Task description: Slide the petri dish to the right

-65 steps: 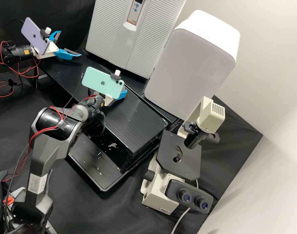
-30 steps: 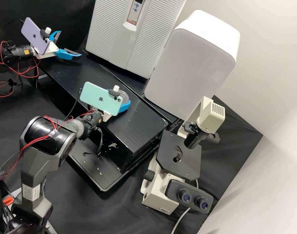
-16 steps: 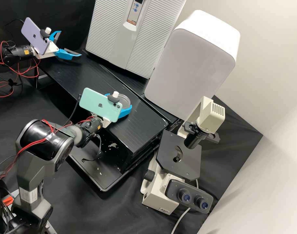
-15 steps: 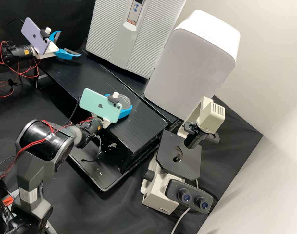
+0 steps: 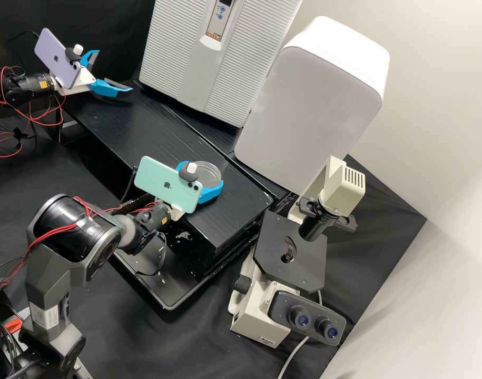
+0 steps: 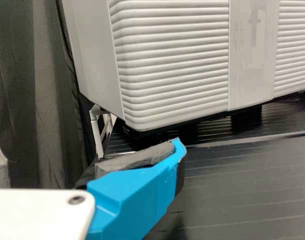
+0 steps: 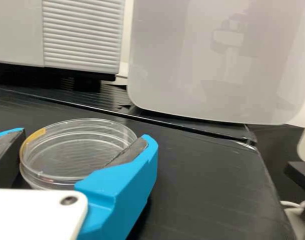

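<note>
**Asker:** Where is the petri dish?

**Me:** The petri dish point(image 5: 204, 169) sits flat on the black bench point(image 5: 241, 197), nearer the right end of its long top. It is clear, round and looks empty. It lies directly between the two blue fingers of my right claw point(image 5: 203, 176).

**Asker:** Do you have hold of it?

**Me:** I judge that I do. My right claw point(image 7: 82, 137) is spread just as wide as the dish, with one finger on each side of the rim. From my wrist, the dark pad of one finger presses against the rim, and the other finger seems to touch the opposite side. The dish rests on the bench and is not lifted.

**Asker:** Which way must it go?

**Me:** To my right, along the bench's long axis. That is toward the end where a big white box point(image 5: 314, 100) stands behind and a microscope point(image 5: 293, 263) stands beyond the edge. A stretch of bench top lies between the dish and that end. The top drops off there, so the slide should stop short.

**Asker:** And your other arm?

**Me:** My left claw point(image 5: 111, 73) hangs open, holding nothing, well apart at the far left end, near a ribbed grey cabinet point(image 5: 214, 52). My right arm is by far the nearer.
</note>
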